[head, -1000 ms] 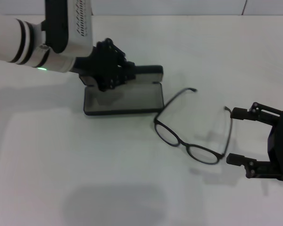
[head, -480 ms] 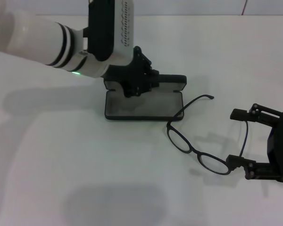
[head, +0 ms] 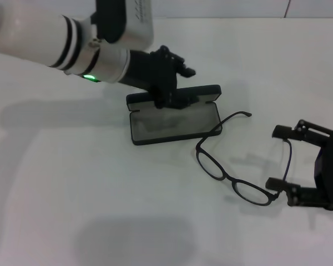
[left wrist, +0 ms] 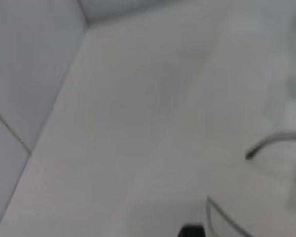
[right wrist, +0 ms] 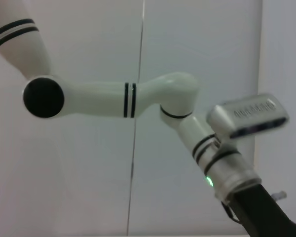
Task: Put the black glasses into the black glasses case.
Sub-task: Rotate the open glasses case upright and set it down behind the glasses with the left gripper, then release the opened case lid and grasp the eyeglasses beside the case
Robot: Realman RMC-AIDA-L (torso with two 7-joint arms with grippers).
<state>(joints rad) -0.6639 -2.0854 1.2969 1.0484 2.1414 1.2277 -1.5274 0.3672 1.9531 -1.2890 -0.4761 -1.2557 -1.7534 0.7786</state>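
The black glasses case lies open on the white table, grey lining up, lid standing at its far side. My left gripper sits at the lid, fingers on both sides of it, opening. The black glasses lie unfolded just right of the case, one temple arm touching the case's right corner. My right gripper is open above the table on the right. Its fingers hang over the other temple arm without closing on it. The left wrist view shows a blurred temple tip.
The right wrist view shows my left arm against a pale wall. A pale wall runs along the table's far edge. Nothing else stands on the table.
My left gripper moved right, taking the case with it, then turned the case slightly. The case pushed the glasses right, so one temple arm now lies below the right gripper's fingers.
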